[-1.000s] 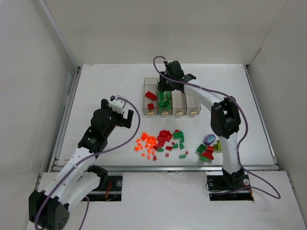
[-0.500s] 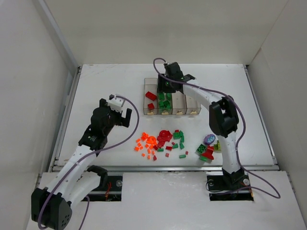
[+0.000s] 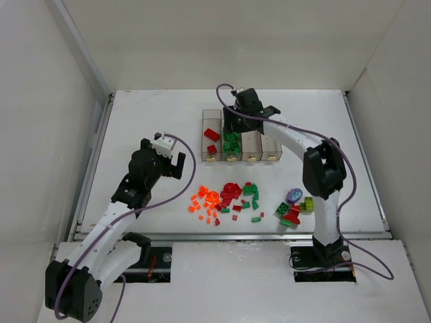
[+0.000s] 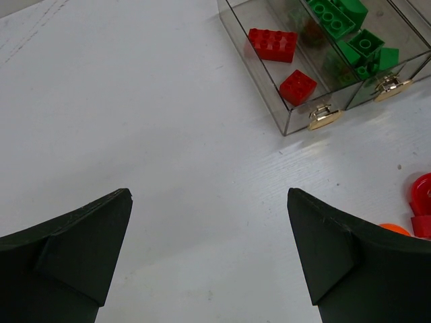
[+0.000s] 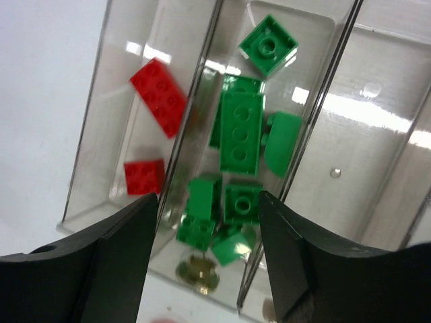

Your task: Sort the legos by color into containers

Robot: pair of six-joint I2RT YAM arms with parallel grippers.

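Right gripper (image 3: 234, 123) has spread its jaws since a second ago; it is released and empty above the green legos (image 5: 239, 134) in the bins (image 3: 271, 145) toward the table (image 3: 155, 114)'s far edge. Left gripper (image 3: 168, 161) hangs wide apart, empty. Loose legos (image 3: 229, 198) lie by the near edge.

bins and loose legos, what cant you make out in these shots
- Green bin, top view: far end hidden under the right gripper.
- Rightmost bin: mostly outside both wrist views; top view too small to show any tiny bits inside.
- Loose legos: too small in top view to tell shapes; left wrist view's right edge cuts off all but a red piece and an orange piece.
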